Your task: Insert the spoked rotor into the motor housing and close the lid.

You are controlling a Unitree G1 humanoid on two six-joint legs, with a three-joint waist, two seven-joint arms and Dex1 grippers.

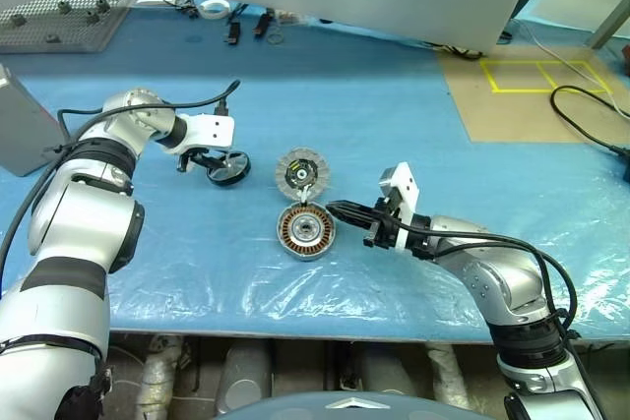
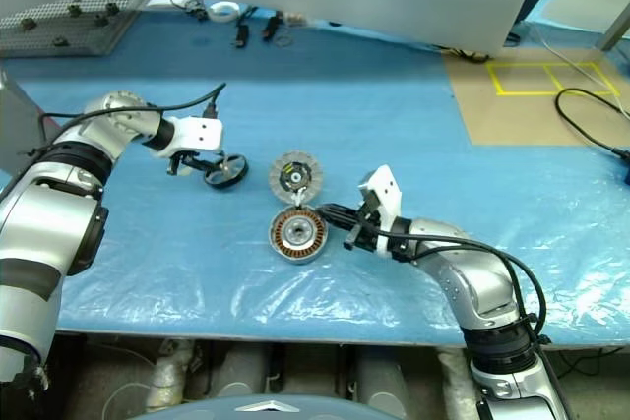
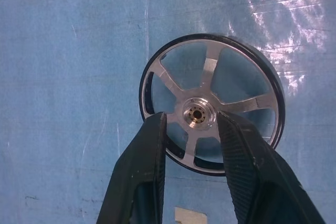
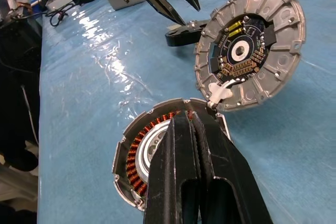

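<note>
On the blue desk (image 1: 413, 125) we see our left tool (image 1: 210, 166), part-open, straddling the spoked rotor (image 1: 229, 168), our clenched right tool (image 1: 335, 210) beside the open motor housing (image 1: 306, 230), its lid (image 1: 301, 174) alongside; insertion and closing remain.

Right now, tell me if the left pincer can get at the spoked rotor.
Probably yes. The left pincer hangs right over the spoked rotor, fingers apart on either side of its hub, and nothing lies between them on the blue sheet.
</note>
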